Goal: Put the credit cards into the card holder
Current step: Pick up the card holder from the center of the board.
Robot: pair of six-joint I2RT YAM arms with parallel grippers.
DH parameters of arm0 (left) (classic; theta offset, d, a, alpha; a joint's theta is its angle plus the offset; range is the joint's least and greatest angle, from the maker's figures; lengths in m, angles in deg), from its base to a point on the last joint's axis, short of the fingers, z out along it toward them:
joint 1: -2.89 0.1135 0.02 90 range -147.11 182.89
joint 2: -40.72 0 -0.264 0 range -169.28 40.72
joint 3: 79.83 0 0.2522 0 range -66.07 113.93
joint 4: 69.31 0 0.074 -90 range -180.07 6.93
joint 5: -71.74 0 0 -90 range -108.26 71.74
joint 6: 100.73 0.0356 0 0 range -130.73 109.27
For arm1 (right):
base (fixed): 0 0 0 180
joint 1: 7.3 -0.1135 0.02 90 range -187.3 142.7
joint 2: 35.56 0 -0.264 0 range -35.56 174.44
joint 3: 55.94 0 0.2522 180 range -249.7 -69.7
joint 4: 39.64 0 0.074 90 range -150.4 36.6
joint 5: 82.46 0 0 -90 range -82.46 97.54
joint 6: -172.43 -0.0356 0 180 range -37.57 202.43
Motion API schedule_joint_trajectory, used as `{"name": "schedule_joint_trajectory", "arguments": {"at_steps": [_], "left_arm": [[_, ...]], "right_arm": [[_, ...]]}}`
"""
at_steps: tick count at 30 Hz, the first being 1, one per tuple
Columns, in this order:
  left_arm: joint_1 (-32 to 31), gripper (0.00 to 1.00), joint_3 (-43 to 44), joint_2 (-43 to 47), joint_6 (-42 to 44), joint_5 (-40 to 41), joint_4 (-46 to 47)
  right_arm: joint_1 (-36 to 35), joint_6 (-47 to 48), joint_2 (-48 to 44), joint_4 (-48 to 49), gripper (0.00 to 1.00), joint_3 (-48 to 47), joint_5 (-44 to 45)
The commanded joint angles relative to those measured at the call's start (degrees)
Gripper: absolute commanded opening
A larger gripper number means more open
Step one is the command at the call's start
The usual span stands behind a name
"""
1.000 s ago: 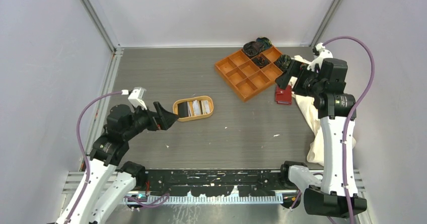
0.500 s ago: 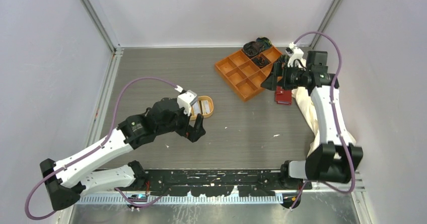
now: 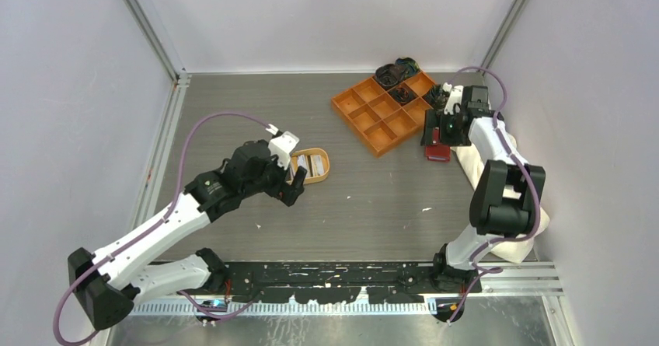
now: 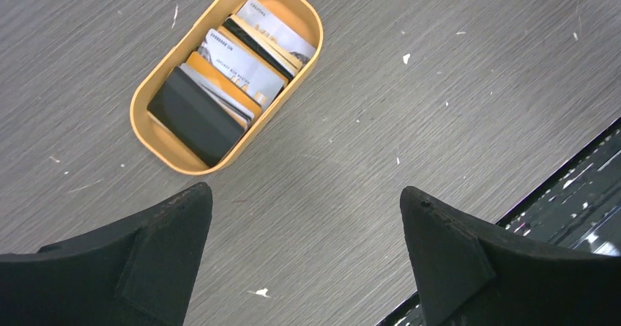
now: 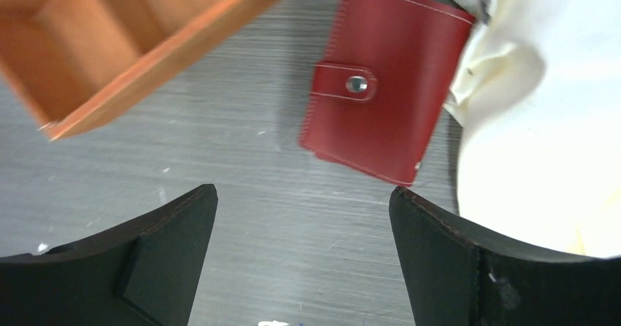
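Several credit cards (image 4: 227,84), black, white-grey and gold, stand packed on edge in an oval tan dish (image 4: 146,132). My left gripper (image 4: 305,190) hovers open just beside the dish with only bare table between its fingers. From above, the left gripper (image 3: 291,184) covers the left end of the dish (image 3: 326,166). The card holder (image 5: 388,113), a red wallet snapped closed, lies flat next to a white cloth. My right gripper (image 5: 304,190) hangs open just short of it, empty. In the top view the card holder (image 3: 437,152) shows below the right gripper (image 3: 435,132).
An orange compartment tray (image 3: 356,128) sits at the back right, with dark items (image 3: 396,72) in its far cells; its corner (image 5: 168,51) is close to the wallet. A crumpled white cloth (image 5: 542,121) touches the wallet's right side. The black rail (image 4: 578,172) runs along the near edge.
The left arm has stretched out from the left side to hover by the dish. The right arm has dropped toward the wallet. Both grippers stayed open.
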Motion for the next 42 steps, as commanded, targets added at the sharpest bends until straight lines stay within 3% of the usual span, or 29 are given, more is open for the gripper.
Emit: {"name": "schedule_joint_trajectory", "arguments": {"at_steps": [1,6,20,23,29,35,37,42], "left_arm": [[-0.2,0.99,-2.3,7.9,4.0,1.8,6.1],[-0.2,0.97,-4.0,9.6,4.0,0.9,6.6],[-0.2,0.95,-4.2,9.7,3.9,-2.0,7.1],[-0.2,0.94,-4.2,9.4,3.9,-2.5,7.2],[-0.2,0.93,-4.3,9.5,3.8,-4.3,7.2],[0.0,0.96,-5.3,9.6,0.4,-11.4,10.0],[0.3,0.96,-6.3,9.0,-3.8,-16.7,12.7],[0.3,0.95,-13.3,8.9,-19.7,-23.3,27.8]], "right_arm": [[3.1,-2.6,5.3,3.3,0.87,-4.1,6.0],[6.3,-5.0,11.2,1.1,0.68,-7.3,2.9],[9.6,-7.1,22.9,-3.8,0.53,-13.0,-9.9],[9.6,-6.9,24.1,-5.5,0.42,-13.6,-11.9],[9.6,-7.2,20.4,-5.7,0.12,-9.8,-19.6],[8.4,-11.8,10.1,-2.6,0.04,-2.5,-32.3],[6.0,-8.2,6.6,-4.3,0.04,-0.5,-35.9],[-5.9,16.9,-1.4,-21.5,0.05,-0.7,-42.1]]}}
